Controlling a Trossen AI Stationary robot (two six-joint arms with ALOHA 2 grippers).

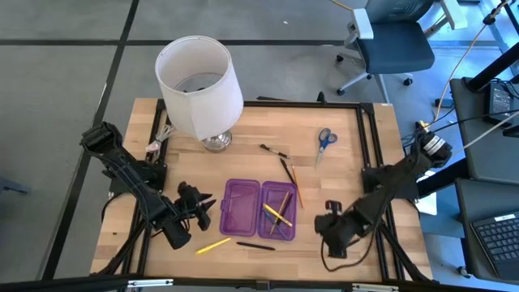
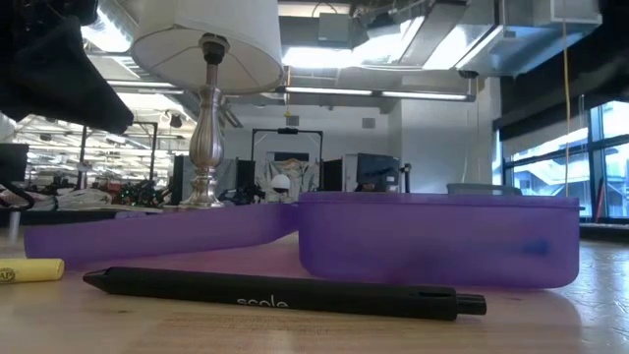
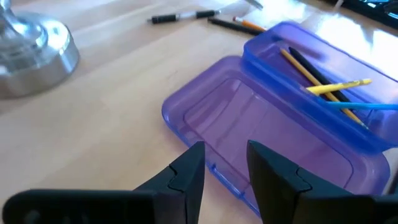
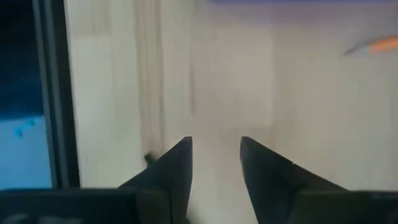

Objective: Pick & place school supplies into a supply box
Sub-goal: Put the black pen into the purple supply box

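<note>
One purple case [image 1: 260,208], one lamp [image 1: 200,91], one scissors [image 1: 324,141], about eight pens and pencils (some overlap).

The only word that can be read is on the black pen [image 2: 285,292] lying at the front of the table [image 2: 550,320] in the low view. Small pale letters on its side look like "scale", but they are tiny, so the spelling is not sure. The yellow pen [image 2: 29,270] beside it has a dark mark near its end, too small to read. No other words, numbers or signs can be read in any view.
</note>
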